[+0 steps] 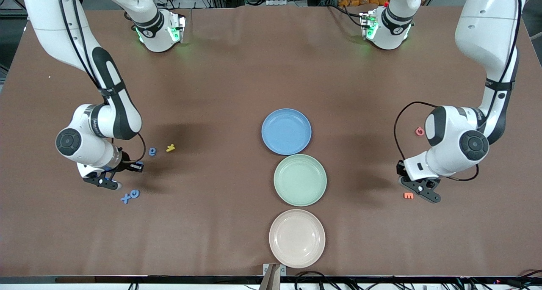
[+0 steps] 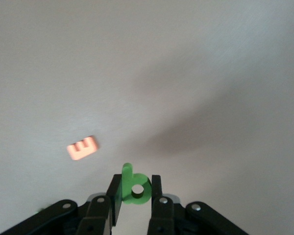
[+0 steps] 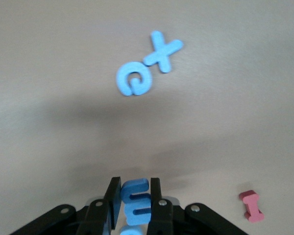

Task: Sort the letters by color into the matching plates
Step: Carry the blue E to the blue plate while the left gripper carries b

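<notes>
Green letter (image 2: 133, 188) pinched in left gripper (image 2: 135, 192) near orange E (image 2: 82, 148); blue letter (image 3: 135, 200) pinched in right gripper (image 3: 135, 201) near blue X (image 3: 162, 50).

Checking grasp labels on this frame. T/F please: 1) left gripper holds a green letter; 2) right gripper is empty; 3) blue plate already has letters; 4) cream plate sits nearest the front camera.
1) True: the left gripper is shut on a green letter.
2) False: the right gripper is shut on a blue letter.
3) False: the blue plate is empty, as is the green plate.
4) True: the cream plate lies nearest the camera.
</notes>
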